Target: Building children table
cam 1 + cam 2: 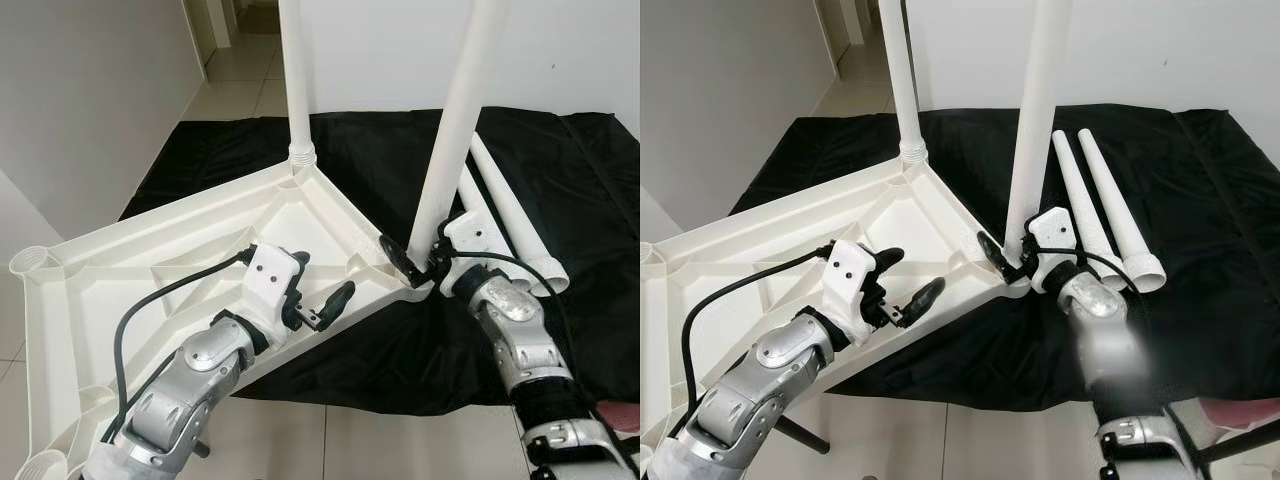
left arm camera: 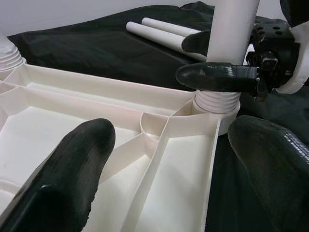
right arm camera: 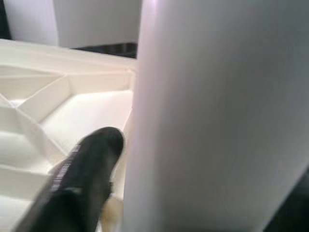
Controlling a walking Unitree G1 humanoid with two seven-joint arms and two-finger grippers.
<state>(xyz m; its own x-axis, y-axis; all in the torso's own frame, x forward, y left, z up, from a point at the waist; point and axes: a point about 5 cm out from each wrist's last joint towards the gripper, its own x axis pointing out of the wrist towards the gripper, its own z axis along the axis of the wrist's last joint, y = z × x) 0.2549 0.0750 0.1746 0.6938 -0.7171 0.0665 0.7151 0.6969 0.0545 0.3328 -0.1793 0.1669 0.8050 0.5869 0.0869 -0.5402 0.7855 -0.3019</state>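
A: Where's the upturned white plastic tabletop (image 1: pixel 200 235)?

B: It lies underside up, ribs showing, partly on the black cloth (image 1: pixel 370 160) spread over a table on the pale tiled floor (image 1: pixel 240 80), and partly sticking out past the cloth's edge.

A: And its legs?

B: One white plastic tube leg (image 1: pixel 296 70) stands upright in the far corner socket. A second white tube leg (image 1: pixel 460 110) stands slightly tilted in the near right corner socket. Two more loose white tube legs (image 1: pixel 1105 205) lie side by side on the cloth, just beside the right arm.

A: What is the right claw (image 1: pixel 412 262) doing?

B: Its black fingers sit on either side of the tilted leg's base, closed around it right above the threaded collar. In the right wrist view, one finger (image 3: pixel 77 179) presses against the tube.

A: The left claw (image 1: pixel 322 298)?

B: It hovers over the tabletop's near edge with its fingers (image 2: pixel 72 169) spread wide, holding nothing, pointing toward that same corner socket.
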